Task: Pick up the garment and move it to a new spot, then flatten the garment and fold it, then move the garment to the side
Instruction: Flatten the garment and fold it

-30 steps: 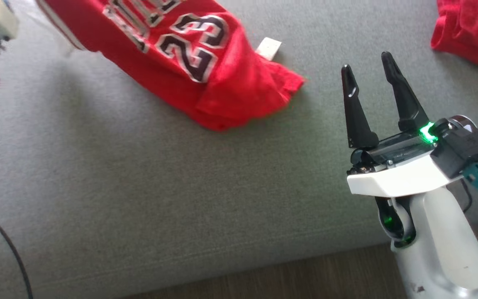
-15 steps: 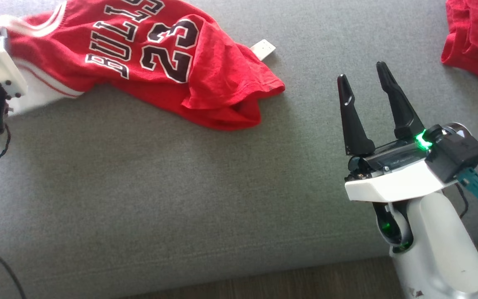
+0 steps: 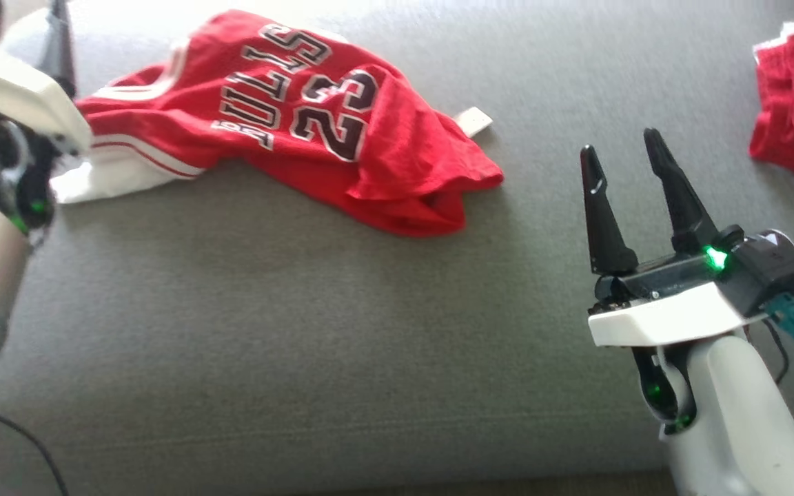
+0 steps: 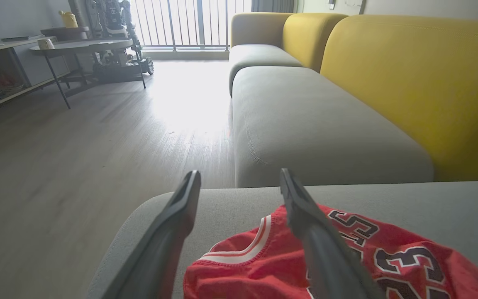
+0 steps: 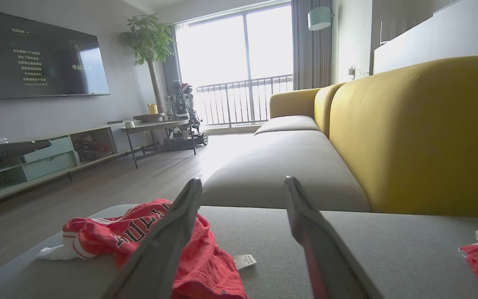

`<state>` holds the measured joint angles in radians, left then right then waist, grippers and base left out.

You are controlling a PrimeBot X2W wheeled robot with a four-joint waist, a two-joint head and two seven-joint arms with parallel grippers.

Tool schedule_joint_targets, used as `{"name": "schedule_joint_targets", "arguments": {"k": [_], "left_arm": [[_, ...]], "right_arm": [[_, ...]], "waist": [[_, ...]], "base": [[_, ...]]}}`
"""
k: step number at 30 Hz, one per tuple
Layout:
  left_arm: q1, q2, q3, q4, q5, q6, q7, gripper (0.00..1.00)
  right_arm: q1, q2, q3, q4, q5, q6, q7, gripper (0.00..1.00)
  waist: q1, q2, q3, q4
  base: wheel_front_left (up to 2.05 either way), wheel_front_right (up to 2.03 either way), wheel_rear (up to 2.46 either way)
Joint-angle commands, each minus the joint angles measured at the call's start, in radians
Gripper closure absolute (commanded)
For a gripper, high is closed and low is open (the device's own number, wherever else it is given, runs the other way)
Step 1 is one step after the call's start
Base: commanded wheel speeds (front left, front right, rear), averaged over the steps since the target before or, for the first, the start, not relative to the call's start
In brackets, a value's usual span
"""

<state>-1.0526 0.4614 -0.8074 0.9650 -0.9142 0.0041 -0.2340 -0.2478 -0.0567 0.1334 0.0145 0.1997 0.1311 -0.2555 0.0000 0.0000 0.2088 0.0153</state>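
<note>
As I look down through the head camera, the crumpled red basketball jersey [image 3: 314, 138], with white-edged black lettering and the number 23, lies on the wide grey fabric sofa cushion [image 3: 266, 331], in the cushion's far left part. Its white-trimmed opening points toward the cushion's left end, and its bunched red hem reaches toward the cushion's middle. A small white label [image 3: 474, 121] sticks out from under the jersey and rests on the cushion.

My left gripper [image 4: 239, 173] hangs over the cushion's left end, above the jersey's white-trimmed edge. Its two dark fingers stand far apart and no cloth is caught between them. One finger crosses in front of the jersey in the left wrist view, and I cannot tell whether it touches the fabric.

My right gripper [image 3: 619, 141] sits over the cushion's right front part, well apart from the jersey. Its fingers are spread wide with nothing between them, and they point toward the cushion's back.

A second red cloth [image 3: 790, 138] lies bunched at the cushion's far right edge. In the right wrist view a padded yellow backrest [image 5: 421, 133] rises along the cushion's rear.
</note>
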Motion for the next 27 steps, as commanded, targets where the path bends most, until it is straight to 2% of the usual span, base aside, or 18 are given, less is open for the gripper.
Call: {"name": "schedule_joint_targets", "arguments": {"k": [1, 6, 12, 17, 18, 22, 27], "left_arm": [[0.008, 0.047, 0.031, -0.053, 0.009, 0.001, -0.017, 0.00], [0.155, 0.056, 0.059, -0.248, 0.027, 0.016, -0.027, 0.00], [0.399, 0.082, 0.160, -0.554, 0.108, 0.139, -0.027, 0.00], [0.622, 0.063, 0.260, -0.757, 0.142, 0.183, -0.028, 0.00], [0.699, 0.042, 0.306, -0.820, 0.169, 0.192, -0.028, 0.00], [0.793, 0.003, 0.356, -0.889, 0.228, 0.186, -0.028, 0.00], [0.900, -0.067, 0.415, -0.931, 0.326, 0.146, -0.028, 0.00]], "right_arm": [[0.007, 0.006, 0.010, -0.025, -0.013, 0.000, -0.006, 0.00], [0.039, 0.006, -0.019, -0.023, -0.026, 0.000, -0.006, 0.00], [0.067, 0.006, -0.027, -0.023, -0.031, 0.000, -0.006, 0.00], [0.085, 0.006, -0.024, -0.011, -0.034, 0.000, -0.006, 0.00], [0.089, 0.006, -0.025, -0.009, -0.035, 0.000, -0.006, 0.00], [0.095, 0.006, -0.027, -0.004, -0.037, 0.000, -0.006, 0.00], [0.106, 0.006, -0.033, 0.004, -0.030, 0.000, -0.006, 0.00]], "waist": [[0.0000, 0.0000, -0.046, 0.041], [0.0000, 0.0000, -0.084, 0.088], [0.0000, 0.0000, -0.111, 0.124], [0.0000, 0.0000, -0.135, 0.130], [0.0000, 0.0000, -0.142, 0.131], [0.0000, 0.0000, -0.148, 0.132], [0.0000, 0.0000, -0.155, 0.134]], "base": [[0.00, 0.00, 0.00], [0.00, 0.00, 0.00], [0.00, 0.00, 0.00], [0.00, 0.00, 0.00], [0.00, 0.00, 0.00], [0.00, 0.00, 0.00], [0.00, 0.00, 0.00]]}}
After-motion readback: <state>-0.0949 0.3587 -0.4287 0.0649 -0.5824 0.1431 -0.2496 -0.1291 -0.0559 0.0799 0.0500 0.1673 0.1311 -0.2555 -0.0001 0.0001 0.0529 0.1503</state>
